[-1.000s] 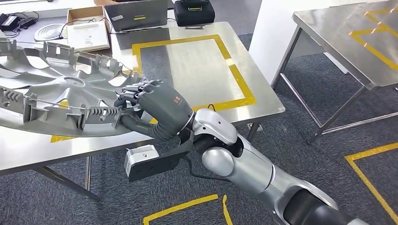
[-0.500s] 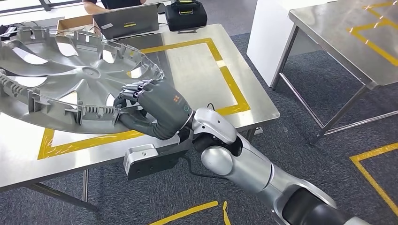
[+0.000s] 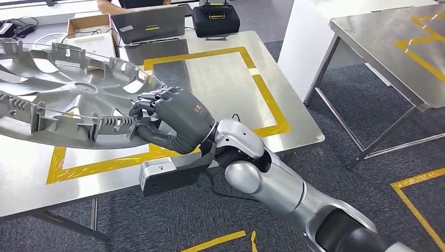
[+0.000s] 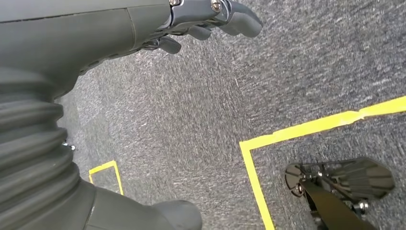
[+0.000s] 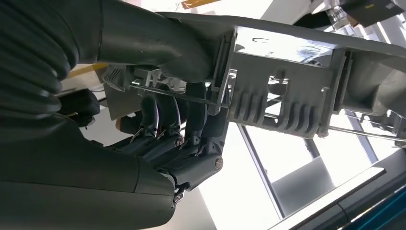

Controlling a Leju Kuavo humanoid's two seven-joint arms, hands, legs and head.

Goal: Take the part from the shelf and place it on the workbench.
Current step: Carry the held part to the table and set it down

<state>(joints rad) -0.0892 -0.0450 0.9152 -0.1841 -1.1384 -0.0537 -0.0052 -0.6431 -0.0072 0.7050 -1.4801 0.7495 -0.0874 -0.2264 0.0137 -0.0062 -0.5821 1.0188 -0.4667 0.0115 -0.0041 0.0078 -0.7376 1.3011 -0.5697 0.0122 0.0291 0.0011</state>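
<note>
The left hand [image 4: 143, 28] hangs over grey carpet [image 4: 201, 115], its dark fingers [image 4: 239, 19] loosely curled and holding nothing. Yellow tape [image 4: 306, 127] marks a corner on the floor, and a smaller yellow outline [image 4: 106, 175] lies nearer the ribbed wrist cover.

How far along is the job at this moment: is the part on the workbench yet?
Done: the part, a grey wheel cover, is off the shelf and gripped at its rim by the right hand. In hand: it hangs tilted above the steel workbench, over the yellow taped rectangle. Left: lowering and releasing it. The left hand holds nothing, over the floor.
</note>
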